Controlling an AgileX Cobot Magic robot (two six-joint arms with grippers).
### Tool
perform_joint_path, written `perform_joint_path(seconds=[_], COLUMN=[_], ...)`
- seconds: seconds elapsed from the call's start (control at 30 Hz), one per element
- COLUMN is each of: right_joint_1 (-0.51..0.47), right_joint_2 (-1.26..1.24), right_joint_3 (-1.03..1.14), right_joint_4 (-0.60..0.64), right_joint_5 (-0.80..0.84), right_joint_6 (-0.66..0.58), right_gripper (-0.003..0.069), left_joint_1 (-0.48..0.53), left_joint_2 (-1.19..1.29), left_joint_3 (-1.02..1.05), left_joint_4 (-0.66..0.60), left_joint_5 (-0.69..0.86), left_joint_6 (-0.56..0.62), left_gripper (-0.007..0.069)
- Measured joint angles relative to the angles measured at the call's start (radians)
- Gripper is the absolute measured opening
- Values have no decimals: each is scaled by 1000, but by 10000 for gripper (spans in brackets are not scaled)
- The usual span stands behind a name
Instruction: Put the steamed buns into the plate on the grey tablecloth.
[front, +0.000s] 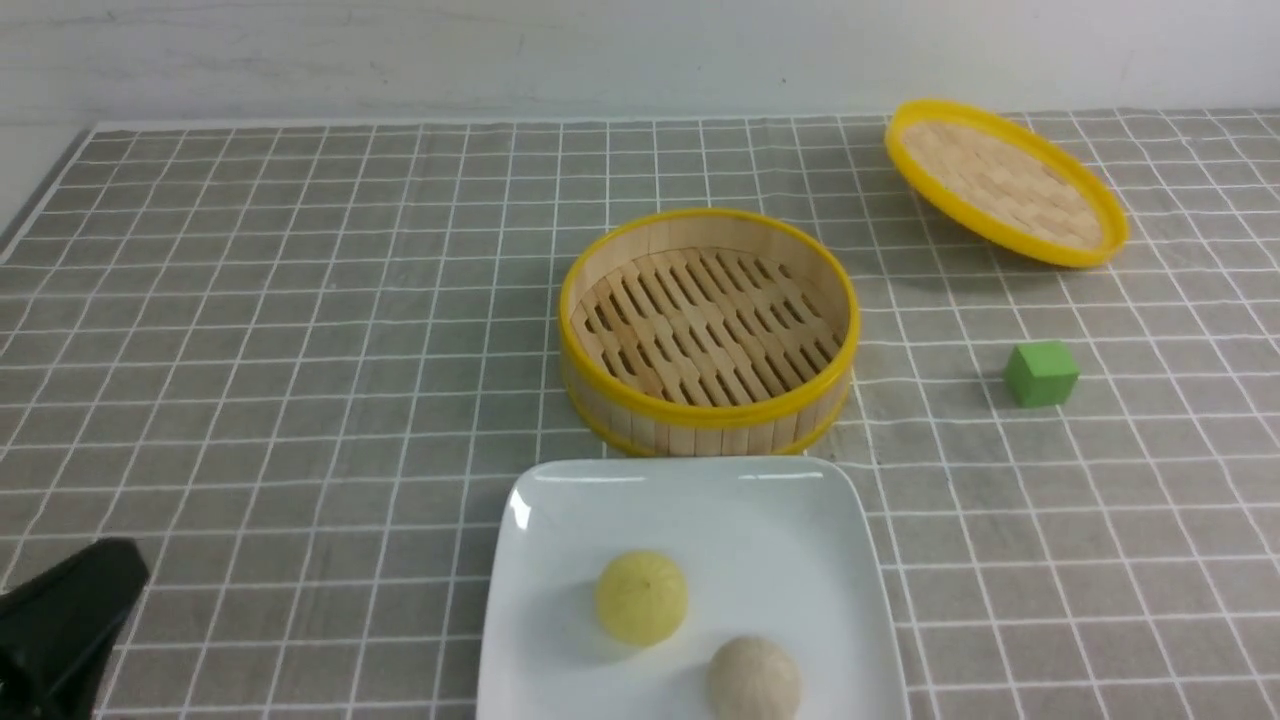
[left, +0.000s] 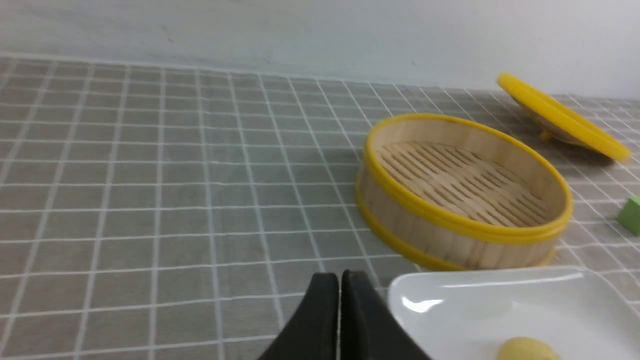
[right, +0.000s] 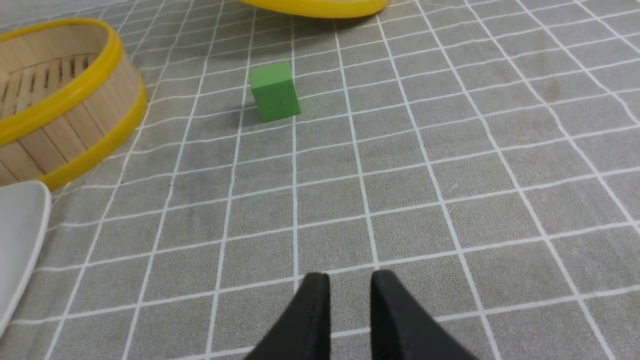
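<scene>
The pale yellow bun (front: 641, 597) and the off-white beige bun (front: 754, 678) both lie in the white square plate (front: 560, 520) at the near middle of the grey tablecloth (front: 300, 350). In the left wrist view the plate (left: 500, 300) shows with the yellow bun (left: 527, 349) at the frame's edge. My left gripper (left: 340, 280) is shut and empty, well to the left of the plate. It shows as a black shape in the front view (front: 110, 580). My right gripper (right: 350, 282) hangs over bare cloth, its jaws a narrow gap apart and empty. It is out of the front view.
An empty bamboo steamer basket (front: 708, 330) stands just behind the plate. Its yellow-rimmed lid (front: 1005, 182) lies tilted at the far right. A green cube (front: 1041, 373) sits right of the steamer and ahead of my right gripper (right: 274, 91).
</scene>
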Motion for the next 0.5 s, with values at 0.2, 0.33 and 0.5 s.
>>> perform_joint_path(seconds=[0.2,0.33,0.5], right_joint_1=[0,0,0], right_joint_2=[0,0,0], right_joint_3=[0,0,0], right_joint_4=[0,0,0], right_joint_5=[0,0,0], right_joint_6=[0,0,0], right_gripper=[153,156,162], left_joint_1=[218,255,230], left_joint_2=[-201,-214,-214], left_joint_3=[149,165,168], left_joint_4=[4,24,37], left_joint_5=[98,191,261], left_joint_6=[31,30,55], left_gripper=[35,36,39])
